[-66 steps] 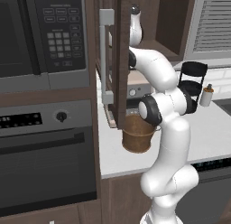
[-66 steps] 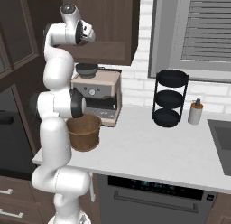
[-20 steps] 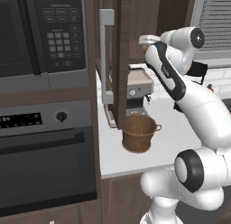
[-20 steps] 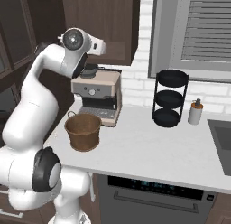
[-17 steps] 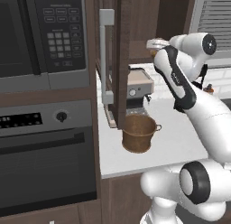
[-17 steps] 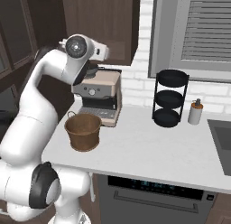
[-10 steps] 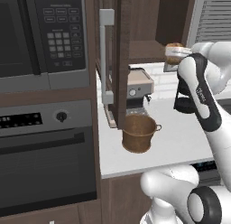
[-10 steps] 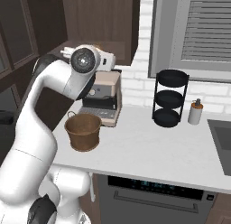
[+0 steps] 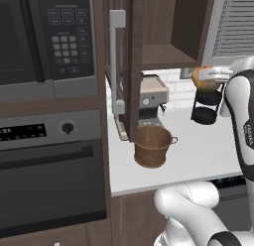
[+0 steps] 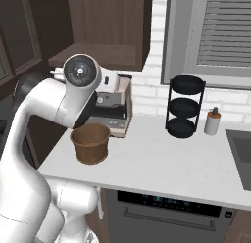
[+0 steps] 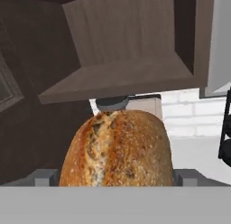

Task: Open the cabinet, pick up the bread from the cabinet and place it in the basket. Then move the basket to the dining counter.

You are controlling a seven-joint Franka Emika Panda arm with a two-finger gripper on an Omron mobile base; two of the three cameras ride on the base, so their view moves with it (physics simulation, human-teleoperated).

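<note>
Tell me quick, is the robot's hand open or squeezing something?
Gripper: shut on the round golden-brown bread, held up in the air away from the copper-toned basket.

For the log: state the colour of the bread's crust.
Golden-brown, flecked, paler along the split; the bread shows best in the hand view.

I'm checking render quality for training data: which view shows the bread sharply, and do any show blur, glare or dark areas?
Hand view: bread crisp, crust detail clear, cabinet interior dim. Left base view: bread small and soft-edged; no glare. Right base view: even light, faint shadow beside the basket.
</note>
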